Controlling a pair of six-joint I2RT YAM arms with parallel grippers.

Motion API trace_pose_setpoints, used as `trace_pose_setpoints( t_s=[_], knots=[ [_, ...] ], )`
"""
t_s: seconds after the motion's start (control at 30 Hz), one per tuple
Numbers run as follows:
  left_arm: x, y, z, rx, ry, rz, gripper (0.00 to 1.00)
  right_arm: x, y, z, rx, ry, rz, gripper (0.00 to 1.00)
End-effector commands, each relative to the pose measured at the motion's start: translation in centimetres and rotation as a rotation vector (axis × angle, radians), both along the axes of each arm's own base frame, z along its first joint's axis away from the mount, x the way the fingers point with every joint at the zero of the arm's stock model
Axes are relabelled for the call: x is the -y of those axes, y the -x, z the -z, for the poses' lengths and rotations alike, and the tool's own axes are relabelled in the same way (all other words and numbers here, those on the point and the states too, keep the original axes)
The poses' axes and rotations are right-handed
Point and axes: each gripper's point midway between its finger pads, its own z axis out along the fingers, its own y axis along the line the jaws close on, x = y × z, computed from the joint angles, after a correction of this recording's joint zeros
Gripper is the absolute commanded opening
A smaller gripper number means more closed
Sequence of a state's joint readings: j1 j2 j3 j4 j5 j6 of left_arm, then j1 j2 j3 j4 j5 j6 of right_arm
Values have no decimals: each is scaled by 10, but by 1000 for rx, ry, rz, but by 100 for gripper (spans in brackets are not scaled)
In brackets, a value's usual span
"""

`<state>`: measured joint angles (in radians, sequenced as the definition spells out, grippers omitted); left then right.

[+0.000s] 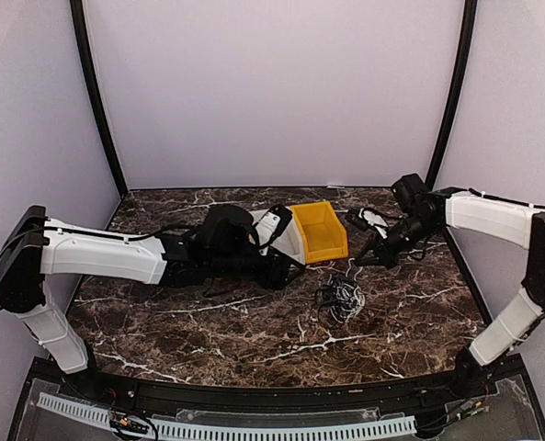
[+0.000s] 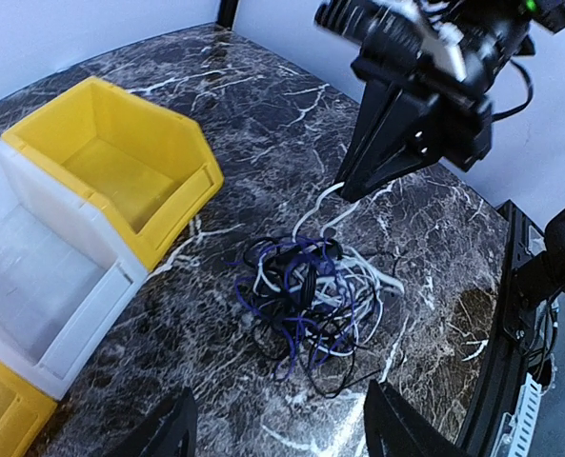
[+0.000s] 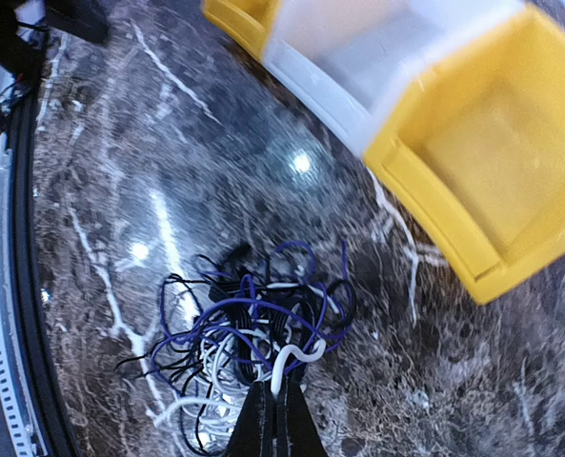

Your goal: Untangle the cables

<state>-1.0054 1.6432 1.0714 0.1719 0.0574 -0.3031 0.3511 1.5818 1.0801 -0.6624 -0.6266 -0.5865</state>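
One heap of cables (image 1: 339, 299) is seen from the top, lying on the counter (image 1: 208, 331) near the yellow bin (image 1: 320, 230), within easy reach. From the left wrist, the left gripper (image 2: 284, 405) is held wide apart near the heap, likely ready to hold it down. From the right wrist, the right gripper (image 3: 277, 409) is pinched tight on the white cable (image 3: 296, 357), so it can be pulled free.

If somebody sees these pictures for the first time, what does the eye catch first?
First, the knot of cables in the middle of the marble table, with white, black and blue strands mixed. The right gripper is shut on a white cable rising from the heap. Just beyond stands a bright yellow bin, next to a white bin.
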Motion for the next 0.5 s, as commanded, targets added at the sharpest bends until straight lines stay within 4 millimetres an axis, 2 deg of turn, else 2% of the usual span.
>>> trace_pose_setpoints(
  t_s=[0.0,0.03,0.13,0.27,0.37,0.4,0.47],
  knots=[
    [39,-1,-30,136,82,54,63,-25,39,-78,126,-123,-149,0],
    [48,-1,-41,156,124,65,63,-28,46,-87,137,-138,-165,0],
    [72,0,-47,180,199,98,64,-35,61,-101,135,-175,-202,0],
    [100,1,-59,231,267,123,64,-40,71,-113,116,-220,-233,0],
    [114,0,-56,244,285,137,58,-43,77,-127,113,-251,-263,0],
    [120,-3,-49,242,284,138,56,-43,80,-133,115,-262,-274,0],
    [128,-4,-37,234,283,149,45,-45,83,-148,122,-291,-292,0]
  ],
)
